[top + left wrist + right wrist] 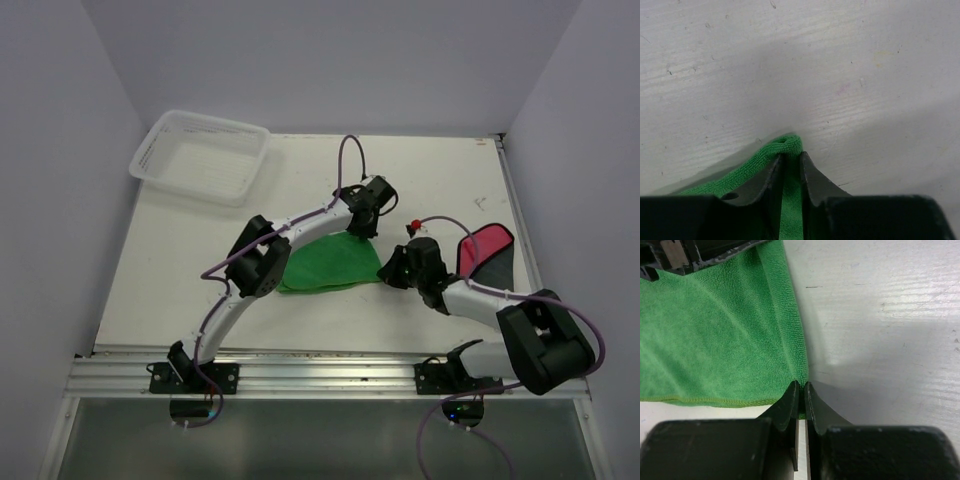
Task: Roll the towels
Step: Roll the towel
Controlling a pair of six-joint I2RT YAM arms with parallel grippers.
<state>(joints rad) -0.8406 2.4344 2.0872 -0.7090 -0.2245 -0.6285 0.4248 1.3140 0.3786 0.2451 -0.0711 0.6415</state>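
The bright green towel (333, 263) lies in the middle of the table, stretched between both grippers. My left gripper (362, 228) is shut on its far corner; in the left wrist view the green towel (785, 147) bulges out past the fingertips. My right gripper (390, 272) is shut on its near right corner; in the right wrist view the green towel (715, 330) spreads left from my closed fingers (790, 400). The red towel (487, 247) with a dark grey underside lies folded at the right, beside the right arm.
A white plastic mesh basket (200, 156) stands at the far left corner of the table. White walls close in the table on the left, back and right. A metal rail (320, 368) runs along the near edge.
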